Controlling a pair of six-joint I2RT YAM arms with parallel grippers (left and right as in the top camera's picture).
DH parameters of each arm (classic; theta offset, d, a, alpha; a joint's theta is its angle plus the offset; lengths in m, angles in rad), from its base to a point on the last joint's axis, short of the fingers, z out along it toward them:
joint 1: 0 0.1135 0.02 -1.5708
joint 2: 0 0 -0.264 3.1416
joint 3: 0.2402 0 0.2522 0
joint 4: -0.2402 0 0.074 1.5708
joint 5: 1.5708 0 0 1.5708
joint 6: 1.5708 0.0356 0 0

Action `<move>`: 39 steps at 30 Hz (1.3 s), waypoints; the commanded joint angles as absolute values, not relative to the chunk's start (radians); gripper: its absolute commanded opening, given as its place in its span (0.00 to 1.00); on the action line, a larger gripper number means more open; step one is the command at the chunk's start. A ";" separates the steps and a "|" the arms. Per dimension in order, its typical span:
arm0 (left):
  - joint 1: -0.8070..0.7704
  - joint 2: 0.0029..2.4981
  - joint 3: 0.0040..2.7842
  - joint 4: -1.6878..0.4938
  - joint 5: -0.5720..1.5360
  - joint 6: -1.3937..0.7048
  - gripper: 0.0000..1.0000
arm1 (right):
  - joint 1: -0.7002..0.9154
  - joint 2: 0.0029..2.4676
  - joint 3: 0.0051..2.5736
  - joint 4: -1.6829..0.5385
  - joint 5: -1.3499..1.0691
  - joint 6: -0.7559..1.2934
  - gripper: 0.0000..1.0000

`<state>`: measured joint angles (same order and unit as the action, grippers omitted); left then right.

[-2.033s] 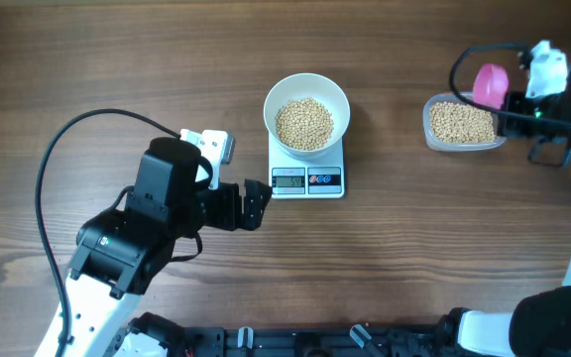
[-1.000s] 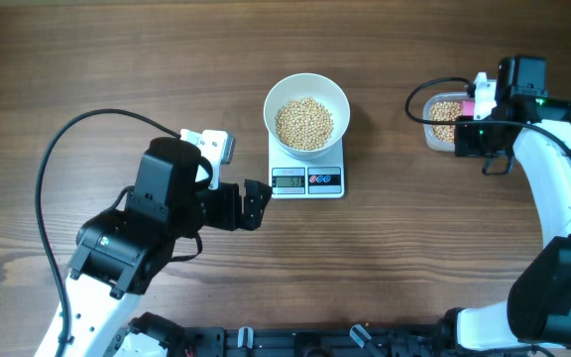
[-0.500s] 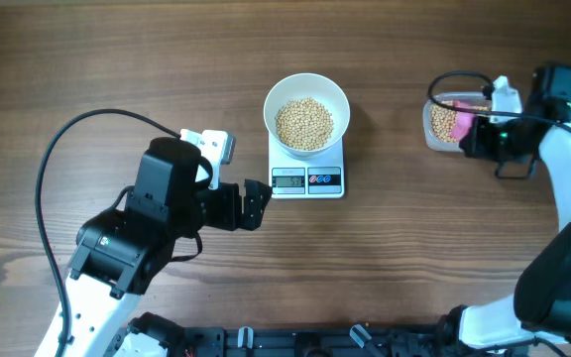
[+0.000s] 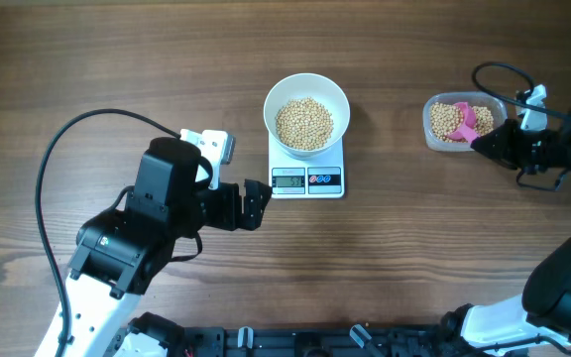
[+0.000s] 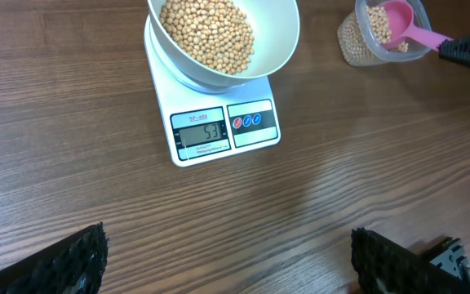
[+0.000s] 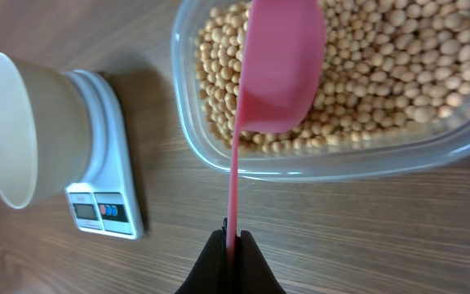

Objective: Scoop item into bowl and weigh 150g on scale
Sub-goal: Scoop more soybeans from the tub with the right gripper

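While the right fingers [image 6: 213,265] stay pinched tight on the thin handle of the pink scoop [image 6: 280,65], the scoop has dipped down into the beans [image 6: 382,73] in the clear tub [image 4: 427,121]. A moment ago it hung higher. That looks like the start of another scoop. The white bowl [image 4: 270,104] sits on the scale [image 4: 306,180], part full. The left fingers [image 5: 59,261] wait wide apart over the bench [image 4: 414,258].

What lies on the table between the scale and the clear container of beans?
Nothing: the overhead view shows only bare wooden table between the scale and the container.
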<state>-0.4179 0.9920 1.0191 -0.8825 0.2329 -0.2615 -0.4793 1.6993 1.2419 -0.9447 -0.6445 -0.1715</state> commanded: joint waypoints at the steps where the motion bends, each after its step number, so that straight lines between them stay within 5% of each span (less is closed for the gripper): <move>1: -0.424 0.995 1.014 -0.883 0.242 -0.270 1.00 | -0.510 1.732 1.235 -0.943 -0.789 -0.157 0.04; 21: -0.424 0.995 1.014 -0.883 0.242 -0.270 1.00 | -0.764 1.848 1.235 -0.994 -1.085 -0.200 0.04; 39: -0.424 0.995 1.014 -0.883 0.242 -0.270 1.00 | -0.783 1.848 1.235 -1.187 -1.230 -0.440 0.04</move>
